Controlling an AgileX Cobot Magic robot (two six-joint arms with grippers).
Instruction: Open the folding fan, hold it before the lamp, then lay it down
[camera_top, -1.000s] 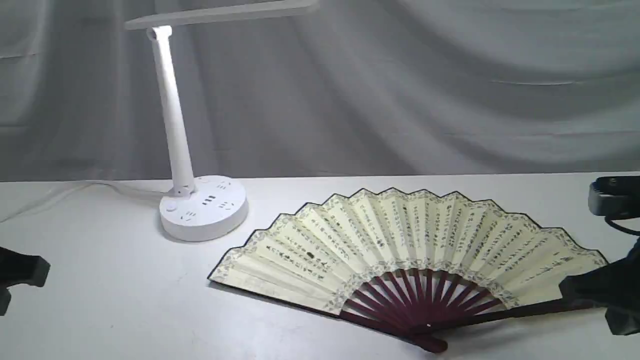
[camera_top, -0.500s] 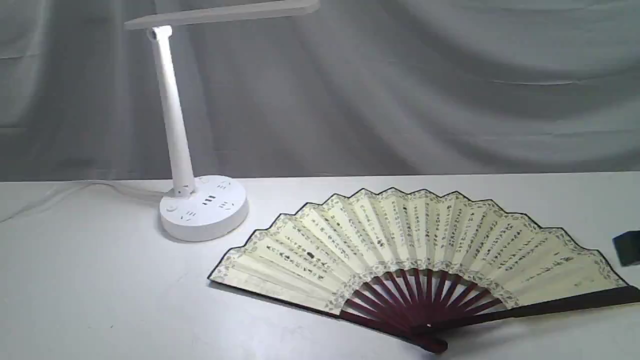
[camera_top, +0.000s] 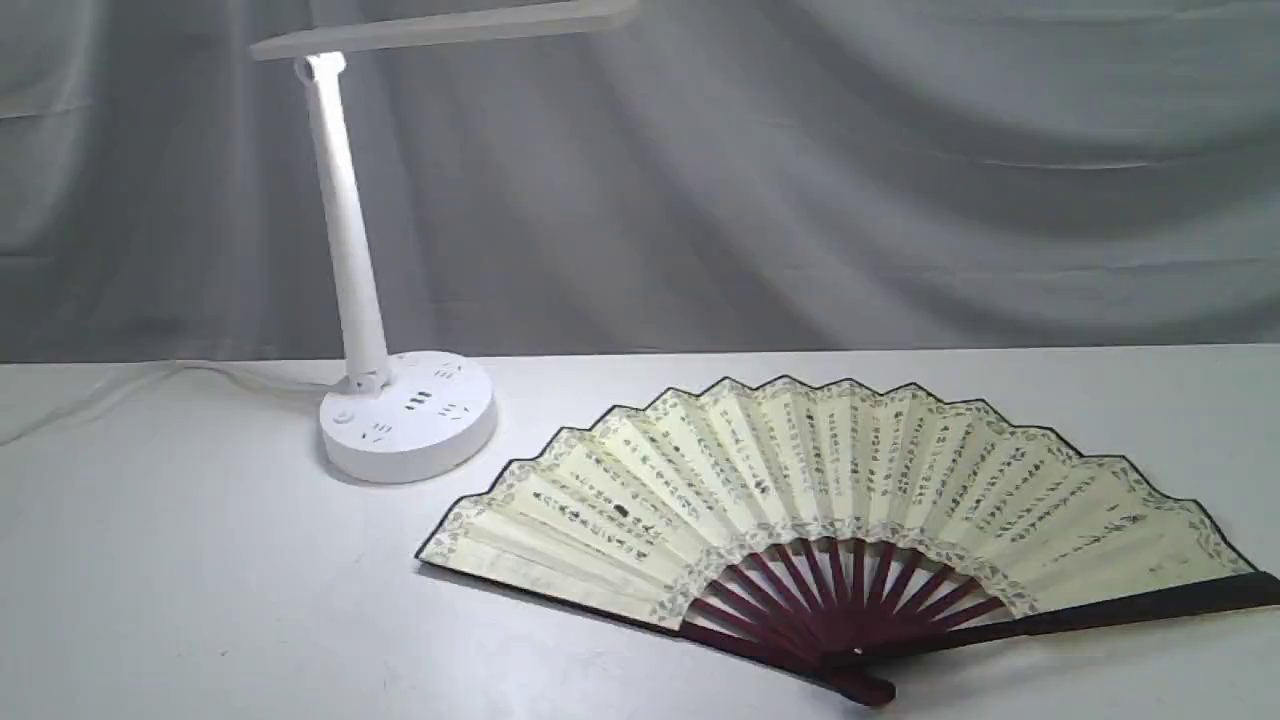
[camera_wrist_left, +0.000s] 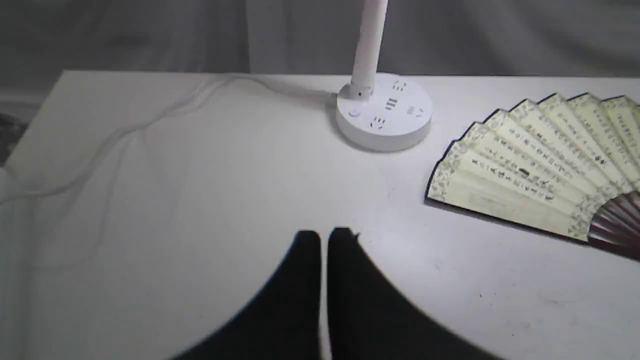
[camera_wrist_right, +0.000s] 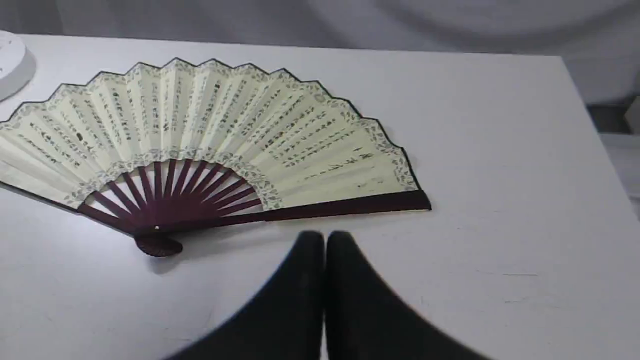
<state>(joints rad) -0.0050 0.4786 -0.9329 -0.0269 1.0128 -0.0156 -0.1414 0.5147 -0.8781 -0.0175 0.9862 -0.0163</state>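
Note:
The folding fan (camera_top: 800, 480) lies spread open and flat on the white table (camera_top: 200, 580), cream leaf with black calligraphy, maroon ribs toward the front. It also shows in the left wrist view, fan (camera_wrist_left: 540, 160), and in the right wrist view, fan (camera_wrist_right: 200, 135). The white lamp (camera_top: 345, 250) stands at the back left, light bar across the top, round socket base (camera_top: 408, 415). Neither arm appears in the exterior view. My left gripper (camera_wrist_left: 324, 236) is shut, holding nothing, well clear of the fan. My right gripper (camera_wrist_right: 324, 235) is shut, empty, well clear of the fan's dark guard.
A white cable (camera_top: 120, 385) runs from the lamp base toward the table's left edge. Grey draped cloth (camera_top: 800, 180) hangs behind the table. The table's right edge (camera_wrist_right: 595, 140) shows in the right wrist view.
Both arms have drawn back out of the exterior view, the left off the left side and the right off the right side. The fan lies still where it was.

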